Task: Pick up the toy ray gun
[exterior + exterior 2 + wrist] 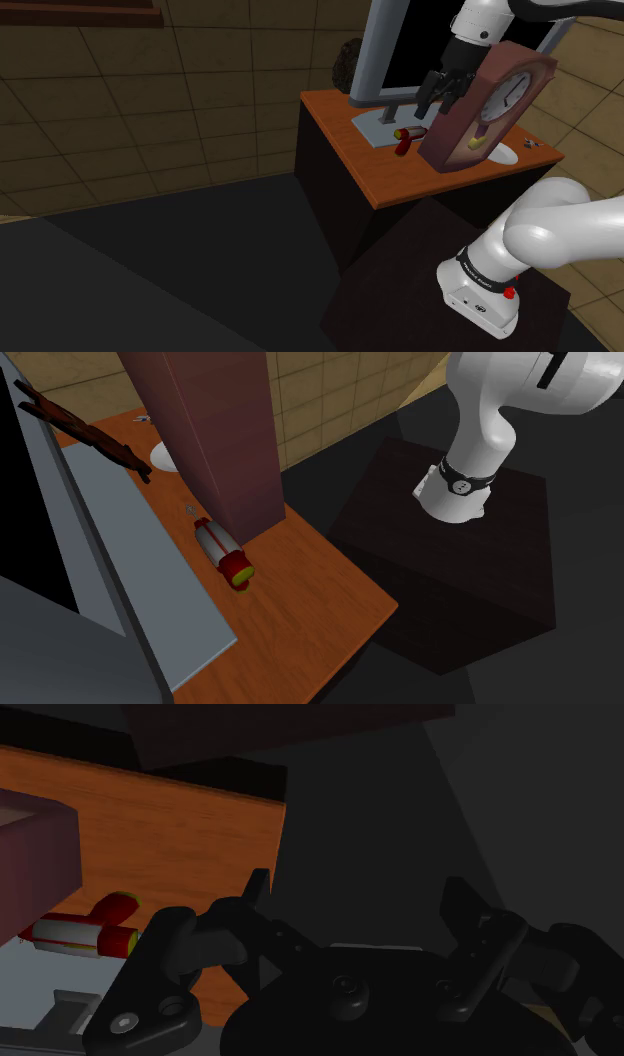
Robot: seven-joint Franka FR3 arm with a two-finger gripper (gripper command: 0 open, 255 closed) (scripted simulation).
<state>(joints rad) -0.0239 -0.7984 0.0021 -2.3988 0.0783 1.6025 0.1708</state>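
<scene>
Red, with a white band and a yellow-green tip, the toy ray gun (407,136) lies on the orange wooden desk (335,113).

In the shoulder view it sits between the grey monitor foot (385,128) and the big brown clock (485,102). The black gripper (438,92) hangs just above it.

In the second exterior view the toy ray gun (224,552) lies flat, right beside the clock (215,432). I cannot tell if they touch.

In the wrist view the fingers (257,894) stand wide apart with nothing between them, and the toy ray gun (85,933) is off to the side, past one finger.

I think the hand should slide over until the toy sits in the middle, then go down slowly and not bump the clock.
</scene>
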